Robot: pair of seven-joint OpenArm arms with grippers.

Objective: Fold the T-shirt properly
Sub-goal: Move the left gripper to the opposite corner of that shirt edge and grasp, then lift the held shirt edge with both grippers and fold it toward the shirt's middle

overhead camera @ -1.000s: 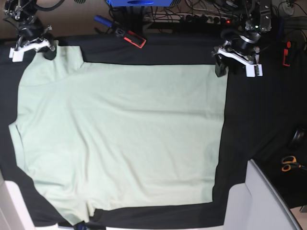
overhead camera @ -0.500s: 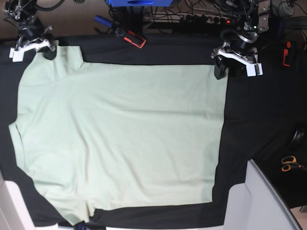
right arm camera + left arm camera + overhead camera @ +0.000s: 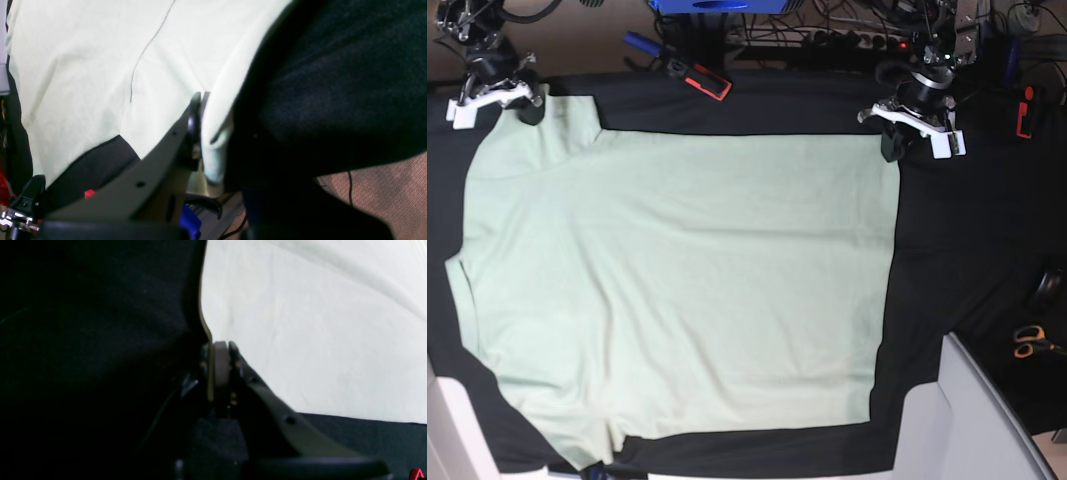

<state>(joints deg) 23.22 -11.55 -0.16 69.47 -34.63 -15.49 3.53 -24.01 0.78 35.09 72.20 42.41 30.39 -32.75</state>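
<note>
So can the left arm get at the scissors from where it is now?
Probably not right now: the left claw is shut on the T-shirt corner, and the scissors lie well off, near the grey bin.

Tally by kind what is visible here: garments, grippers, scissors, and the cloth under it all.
Garments: 1, the T-shirt
Grippers: 2, left gripper and right gripper
Scissors: 1, orange-handled scissors
Cloths: 1, black cloth
Total: 5

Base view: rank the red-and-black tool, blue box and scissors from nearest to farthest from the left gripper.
From the left gripper, at the T-shirt's top right corner:
1. Red-and-black tool, top centre.
2. Blue box, top edge; close to the tool, roughly tied.
3. Scissors, lower right.
</note>
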